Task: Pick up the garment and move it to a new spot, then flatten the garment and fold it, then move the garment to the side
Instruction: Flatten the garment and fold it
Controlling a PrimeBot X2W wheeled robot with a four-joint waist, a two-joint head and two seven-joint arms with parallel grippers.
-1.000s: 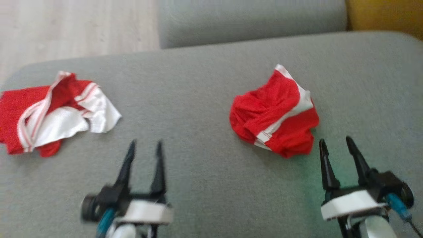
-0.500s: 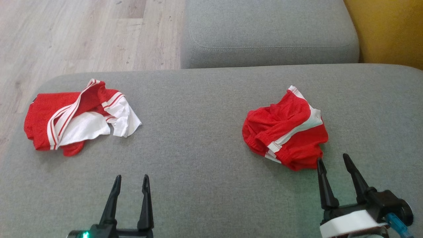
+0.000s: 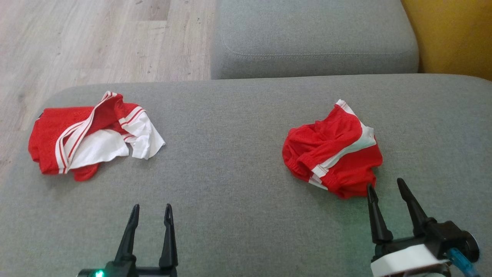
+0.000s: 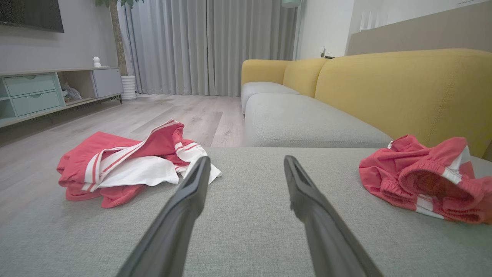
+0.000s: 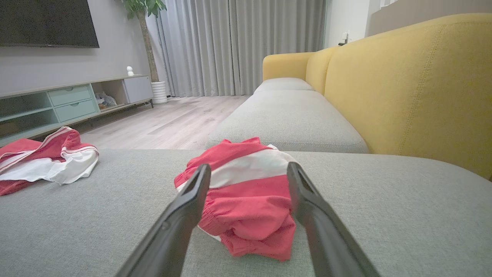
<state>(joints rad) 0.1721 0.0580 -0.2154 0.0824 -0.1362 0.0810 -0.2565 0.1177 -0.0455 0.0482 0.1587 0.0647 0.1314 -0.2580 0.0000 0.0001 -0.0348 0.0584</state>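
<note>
On the grey sofa cushion [image 3: 230,127], at 3 o'clock in the head view: red shorts [image 3: 332,150] with white side stripes, lying crumpled. Right gripper [image 3: 384,184] hovering at 4 o'clock, just beside the shorts' near edge, fingers standing spread, gripping nothing. Left gripper [image 3: 152,207] hanging at 8 o'clock, fingers likewise spread and empty. Red-and-white jersey [image 3: 92,140] lying bunched at 9 o'clock, well apart from the shorts. Yellow sofa back [image 3: 453,34] showing at 2 o'clock, wooden floor [image 3: 96,38] at 10.

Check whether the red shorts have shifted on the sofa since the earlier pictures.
No. The red shorts keep their place against the far grey cushion and the red-and-white top; the whole picture shifted earlier, so the camera moved.
</note>
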